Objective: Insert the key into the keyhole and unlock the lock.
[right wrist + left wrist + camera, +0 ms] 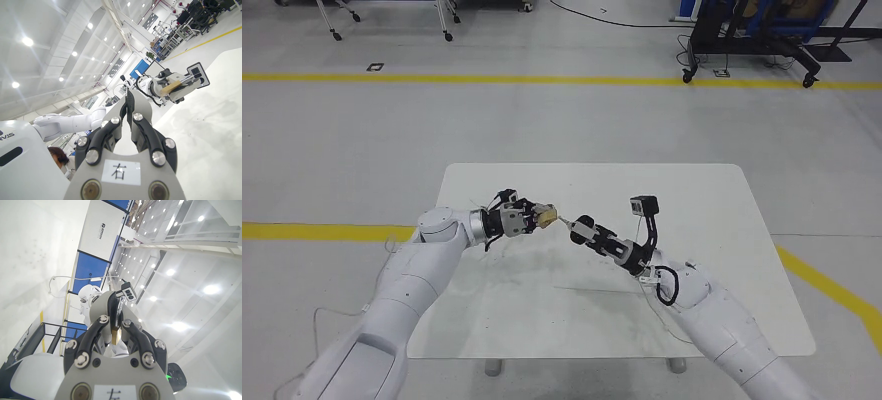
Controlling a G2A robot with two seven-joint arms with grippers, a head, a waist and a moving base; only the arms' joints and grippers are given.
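A brass padlock [544, 213] hangs above the white table [702, 200], and my left gripper [530, 217] is shut on it. In the left wrist view its silver shackle [121, 306] is pinched between the fingers, with the brass body [114, 336] toward the wrist. My right gripper [575, 228] faces it from the right, shut, and a thin key [564, 222] sticks out toward the lock. A small gap separates the key tip from the lock. In the right wrist view the pads of the right gripper [127, 98] are pressed together, and the padlock [170, 87] is farther off, its brass end turned this way.
Both grippers are raised over the middle of the table, slightly left of centre. A dark-framed cart [752, 40] stands on the floor far behind the table.
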